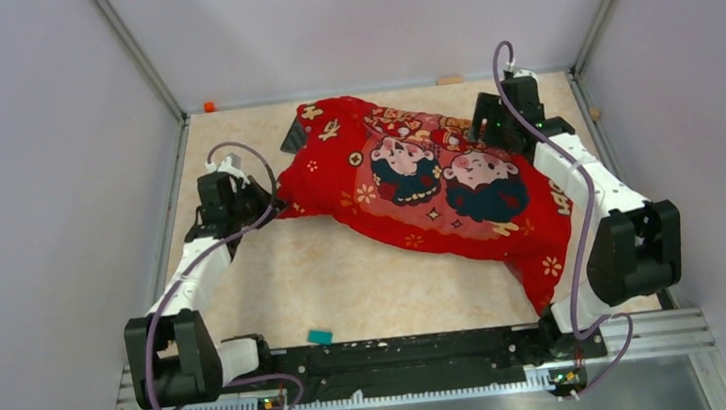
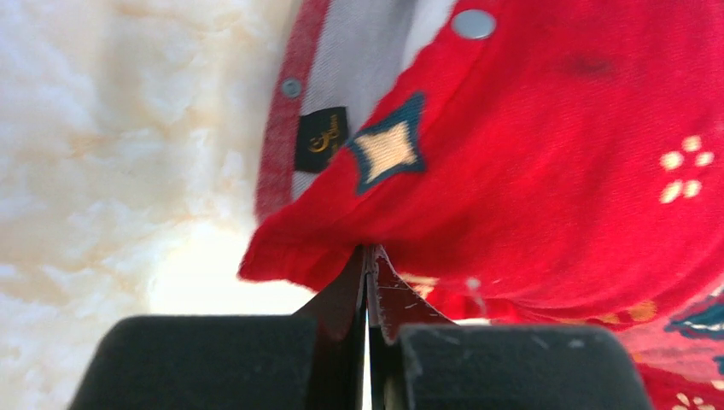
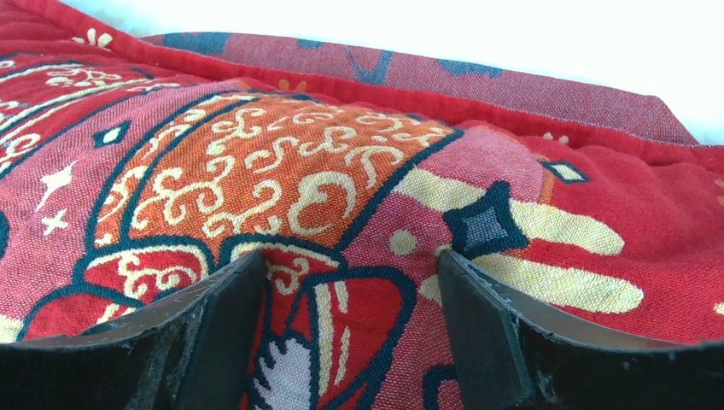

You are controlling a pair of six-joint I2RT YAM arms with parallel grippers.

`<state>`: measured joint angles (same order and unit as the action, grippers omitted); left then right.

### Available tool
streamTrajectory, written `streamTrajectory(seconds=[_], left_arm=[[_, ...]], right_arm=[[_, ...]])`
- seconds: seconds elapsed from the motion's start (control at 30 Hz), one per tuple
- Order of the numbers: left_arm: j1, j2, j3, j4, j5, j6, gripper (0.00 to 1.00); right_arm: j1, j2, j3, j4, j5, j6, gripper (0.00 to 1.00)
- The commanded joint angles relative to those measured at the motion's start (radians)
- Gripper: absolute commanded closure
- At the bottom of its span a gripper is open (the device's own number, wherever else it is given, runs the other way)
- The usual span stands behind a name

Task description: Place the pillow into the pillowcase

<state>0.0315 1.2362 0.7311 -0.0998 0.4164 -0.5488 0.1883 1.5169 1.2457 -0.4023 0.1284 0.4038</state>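
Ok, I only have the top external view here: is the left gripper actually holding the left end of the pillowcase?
Observer: In the left wrist view the left gripper is shut, its tips meeting right at the hem of the pillowcase. I cannot tell whether any cloth is caught.
Operator: Is that the open end?
Observer: It looks so. A metal snap and a black label show beside the pale inner lining there.
Operator: And the right gripper?
Observer: In the right wrist view the right gripper is open, its fingers straddling the orange scroll print and gripping nothing.
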Motion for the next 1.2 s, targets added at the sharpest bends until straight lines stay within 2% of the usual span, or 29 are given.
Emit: streamTrajectory(seconds=[0.0, 0.03, 0.07, 0.13, 0.23, 0.33, 0.43, 0.5, 0.7, 0.9, 1.0, 1.13, 1.17], left_arm=[[0.004, -0.091, 0.038, -0.115, -0.155, -0.008, 1.00], [0.005, -0.113, 0.028, -0.093, -0.170, -0.002, 0.99], [0.004, -0.120, 0.018, -0.062, -0.175, 0.001, 0.89], [0.011, -0.103, 0.024, -0.022, -0.153, 0.008, 0.77], [0.024, -0.051, 0.036, 0.083, -0.066, 0.032, 0.46], [0.046, -0.009, 0.044, 0.188, 0.023, 0.043, 0.25], [0.071, 0.023, 0.043, 0.294, 0.141, 0.041, 0.13], [0.074, 0.039, 0.057, 0.316, 0.191, 0.039, 0.13], [0.075, 0.084, 0.055, 0.364, 0.368, 0.029, 0.24], [0.083, 0.116, 0.055, 0.367, 0.408, 0.017, 0.34], [0.090, 0.100, 0.072, 0.311, 0.365, 0.021, 0.53], [0.091, 0.047, 0.076, 0.228, 0.313, 0.025, 0.73], [0.092, 0.030, 0.076, 0.206, 0.300, 0.029, 0.84]], right_arm=[[-0.034, 0.035, 0.017, -0.011, -0.001, -0.005, 0.27], [-0.035, 0.036, 0.019, -0.011, -0.002, -0.004, 0.27], [-0.035, 0.038, 0.018, -0.010, -0.001, -0.004, 0.27], [-0.036, 0.043, 0.022, -0.010, 0.000, -0.007, 0.27], [-0.042, 0.055, 0.025, -0.008, 0.000, -0.010, 0.27], [-0.053, 0.068, 0.029, 0.003, -0.004, -0.013, 0.27], [-0.058, 0.091, 0.046, 0.005, -0.013, -0.011, 0.27], [-0.059, 0.104, 0.060, 0.004, -0.017, -0.011, 0.27], [-0.060, 0.124, 0.077, 0.012, -0.021, -0.011, 0.27], [-0.061, 0.137, 0.090, 0.012, -0.020, -0.012, 0.27], [-0.066, 0.137, 0.088, 0.012, -0.020, -0.013, 0.27], [-0.072, 0.137, 0.082, 0.015, -0.016, -0.013, 0.27], [-0.073, 0.138, 0.080, 0.016, -0.014, -0.013, 0.27]])
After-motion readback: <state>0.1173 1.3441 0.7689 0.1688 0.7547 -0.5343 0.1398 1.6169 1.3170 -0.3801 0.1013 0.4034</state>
